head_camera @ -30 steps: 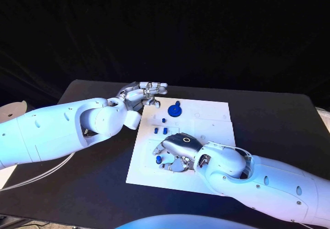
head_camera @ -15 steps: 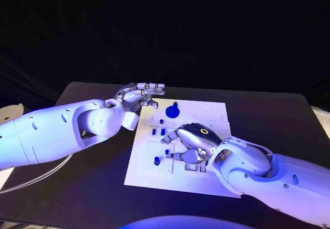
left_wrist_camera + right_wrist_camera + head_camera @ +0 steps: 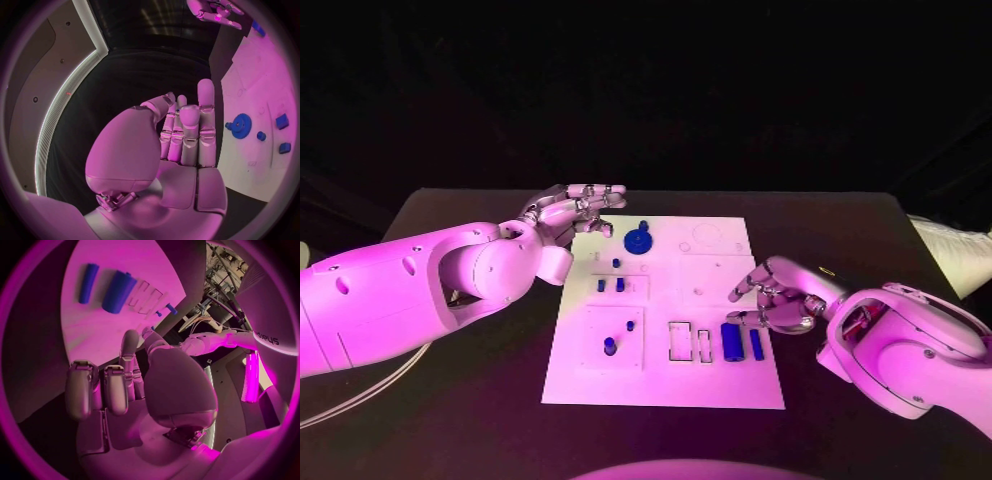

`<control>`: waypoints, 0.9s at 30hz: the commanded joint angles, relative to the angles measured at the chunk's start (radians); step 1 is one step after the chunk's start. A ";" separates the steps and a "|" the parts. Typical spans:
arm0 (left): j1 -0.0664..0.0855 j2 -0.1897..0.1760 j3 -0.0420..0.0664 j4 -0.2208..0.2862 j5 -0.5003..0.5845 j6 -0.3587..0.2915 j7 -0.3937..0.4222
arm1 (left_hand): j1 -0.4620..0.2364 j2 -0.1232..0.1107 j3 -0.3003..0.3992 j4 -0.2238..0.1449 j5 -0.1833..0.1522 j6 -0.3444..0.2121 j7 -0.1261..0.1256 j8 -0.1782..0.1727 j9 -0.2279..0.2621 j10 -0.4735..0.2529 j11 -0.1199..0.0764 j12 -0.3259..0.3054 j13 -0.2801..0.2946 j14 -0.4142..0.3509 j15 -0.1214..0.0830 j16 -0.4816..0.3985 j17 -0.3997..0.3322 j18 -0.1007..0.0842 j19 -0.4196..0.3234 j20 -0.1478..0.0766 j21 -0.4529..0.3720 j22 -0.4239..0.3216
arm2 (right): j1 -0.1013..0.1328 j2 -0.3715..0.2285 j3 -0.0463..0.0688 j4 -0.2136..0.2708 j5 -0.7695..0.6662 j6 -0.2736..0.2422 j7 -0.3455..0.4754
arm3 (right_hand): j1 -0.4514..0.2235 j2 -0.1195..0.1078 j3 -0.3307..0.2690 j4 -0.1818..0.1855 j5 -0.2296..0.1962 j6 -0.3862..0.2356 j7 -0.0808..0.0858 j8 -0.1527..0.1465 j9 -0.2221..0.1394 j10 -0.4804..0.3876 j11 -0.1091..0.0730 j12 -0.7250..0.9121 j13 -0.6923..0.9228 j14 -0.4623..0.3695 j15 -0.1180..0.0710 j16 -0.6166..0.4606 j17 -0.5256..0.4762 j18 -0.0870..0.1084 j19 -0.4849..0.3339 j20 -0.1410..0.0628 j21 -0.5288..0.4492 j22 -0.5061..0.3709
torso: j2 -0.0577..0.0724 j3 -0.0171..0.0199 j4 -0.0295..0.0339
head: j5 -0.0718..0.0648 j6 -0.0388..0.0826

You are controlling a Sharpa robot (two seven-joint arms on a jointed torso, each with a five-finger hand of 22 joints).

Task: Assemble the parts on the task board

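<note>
Two blue cylinders [image 3: 743, 342] lie just off your right hand [image 3: 773, 300]'s loosely curled, empty fingers [image 3: 746, 289]; a hasty reach may roll them off the task board [image 3: 733, 390].

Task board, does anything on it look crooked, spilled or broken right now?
Nothing stands out. The white task board lies flat, the blue gear sits near its far edge, and two blue bars lie side by side near the right hand.

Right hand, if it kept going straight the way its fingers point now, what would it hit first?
Probably the two blue cylinders lying on the task board. The right hand sits at the board's right edge, fingers aimed inward over it. Its height above the board is unclear, so it might pass over them.
</note>
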 commanded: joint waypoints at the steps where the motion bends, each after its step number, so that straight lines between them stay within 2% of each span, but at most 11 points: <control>1: -0.002 0.003 -0.001 -0.001 -0.003 0.018 0.005 | -0.002 0.006 -0.003 -0.003 0.007 -0.006 -0.001 0.000 0.000 -0.005 -0.001 0.006 0.001 -0.009 0.000 -0.001 -0.001 0.019 -0.005 0.001 -0.007 -0.001 | -0.016 -0.025 -0.004 0.025 0.040 0.027 -0.151 | -0.010 0.022 -0.044 0.030 0.018 -0.007 -0.008 0.016 0.005 -0.006 0.001 0.270 0.306 0.080 0.000 0.020 0.116 -0.012 0.016 -0.008 0.016 0.022 | -0.004 -0.0009 -0.0119 | -0.013 0.001; 3: -0.003 0.004 -0.002 -0.003 -0.003 0.018 0.006 | -0.002 0.006 -0.003 -0.003 0.007 -0.006 -0.001 0.000 0.000 -0.005 -0.001 0.006 0.001 -0.009 0.000 -0.001 -0.001 0.019 -0.005 0.001 -0.007 -0.001 | -0.023 -0.036 -0.006 0.034 0.024 0.025 -0.185 | -0.006 0.033 -0.071 0.047 0.030 -0.013 -0.009 0.027 0.008 -0.015 0.001 0.372 0.427 0.081 0.004 0.026 0.124 -0.013 0.017 -0.008 0.020 0.028 | -0.004 -0.0010 -0.0143 | -0.013 0.002; 5: -0.003 0.004 -0.002 -0.004 -0.003 0.020 0.006 | -0.002 0.006 -0.003 -0.003 0.007 -0.006 -0.001 0.000 0.000 -0.005 -0.001 0.006 0.001 -0.009 0.000 -0.001 -0.001 0.019 -0.005 0.001 -0.007 -0.001 | -0.028 -0.041 -0.007 0.040 0.010 0.025 -0.216 | -0.010 0.040 -0.090 0.064 0.042 -0.014 -0.009 0.036 0.011 -0.019 0.004 0.417 0.485 0.081 0.001 0.029 0.129 -0.014 0.017 -0.005 0.023 0.032 | -0.005 -0.0011 -0.0149 | -0.015 0.002; 6: -0.004 0.005 -0.002 -0.004 -0.003 0.020 0.006 | -0.002 0.006 -0.003 -0.003 0.007 -0.006 -0.001 0.000 0.000 -0.005 -0.001 0.006 0.001 -0.009 0.000 -0.001 -0.001 0.019 -0.005 0.001 -0.007 -0.001 | -0.030 -0.042 -0.008 0.042 0.004 0.025 -0.226 | -0.018 0.040 -0.103 0.076 0.062 -0.015 -0.011 0.040 0.013 -0.020 0.004 0.432 0.504 0.082 0.002 0.031 0.132 -0.014 0.018 -0.005 0.024 0.035 | -0.006 -0.0011 -0.0147 | -0.016 0.002; 8: -0.004 0.006 -0.003 -0.006 -0.003 0.021 0.006 | -0.002 0.006 -0.003 -0.003 0.007 -0.006 -0.001 0.000 0.000 -0.005 -0.001 0.006 0.001 -0.009 0.000 -0.001 -0.001 0.019 -0.005 0.001 -0.007 -0.001 | -0.033 -0.041 -0.008 0.044 -0.010 0.027 -0.241 | -0.028 0.043 -0.123 0.094 0.091 -0.017 -0.011 0.046 0.016 -0.020 0.004 0.457 0.538 0.082 0.001 0.035 0.137 -0.015 0.019 -0.005 0.026 0.037 | -0.006 -0.0010 -0.0112 | -0.018 0.004; 12: -0.005 0.007 -0.003 -0.007 -0.003 0.022 0.006 | -0.003 0.007 -0.004 -0.003 0.007 -0.005 -0.001 0.001 0.000 -0.005 -0.001 0.008 0.001 -0.009 0.000 0.000 -0.001 0.019 -0.005 0.002 -0.007 -0.002 | -0.037 -0.035 -0.009 0.045 -0.031 0.036 -0.256 | -0.029 0.049 -0.152 0.115 0.096 -0.020 -0.012 0.057 0.021 -0.017 0.004 0.489 0.583 0.083 0.001 0.039 0.144 -0.016 0.020 -0.005 0.030 0.043 | -0.005 -0.0010 -0.0100 | -0.018 0.002; 14: -0.005 0.006 -0.003 -0.008 -0.003 0.023 0.005 | -0.003 0.007 -0.005 -0.003 0.006 -0.005 0.000 0.001 0.000 -0.005 -0.001 0.008 0.001 -0.009 0.000 -0.001 -0.001 0.019 -0.005 0.002 -0.007 -0.002 | -0.039 -0.030 -0.009 0.044 -0.039 0.044 -0.260 | -0.028 0.053 -0.161 0.121 0.098 -0.021 -0.013 0.061 0.023 -0.014 0.004 0.504 0.603 0.084 0.001 0.041 0.146 -0.016 0.020 -0.005 0.030 0.044 | -0.005 -0.0012 -0.0086 | -0.018 0.002; 19: -0.005 0.005 -0.003 -0.009 -0.003 0.024 0.003 | -0.004 0.007 -0.005 -0.003 0.006 -0.005 0.000 0.001 0.000 -0.006 -0.001 0.008 0.001 -0.010 0.000 -0.001 -0.002 0.019 -0.005 0.002 -0.007 -0.002 | -0.046 -0.015 -0.010 0.040 -0.051 0.056 -0.265 | -0.027 0.060 -0.181 0.126 0.115 -0.022 -0.013 0.071 0.029 -0.007 0.003 0.533 0.641 0.084 0.001 0.043 0.150 -0.016 0.020 -0.005 0.031 0.045 | -0.005 -0.0012 -0.0124 | -0.014 0.000; 27: -0.005 0.006 -0.003 -0.009 -0.003 0.027 0.002 | -0.004 0.008 -0.005 -0.003 0.006 -0.005 0.000 0.001 0.000 -0.006 -0.001 0.009 0.001 -0.010 0.000 0.000 -0.002 0.019 -0.005 0.002 -0.008 -0.002 | -0.059 0.015 -0.010 0.024 -0.082 0.085 -0.269 | -0.033 0.062 -0.200 0.128 0.109 -0.024 -0.014 0.078 0.034 -0.006 0.003 0.541 0.656 0.084 0.001 0.044 0.152 -0.017 0.020 -0.004 0.032 0.047 | -0.005 -0.0014 -0.0114 | -0.010 0.001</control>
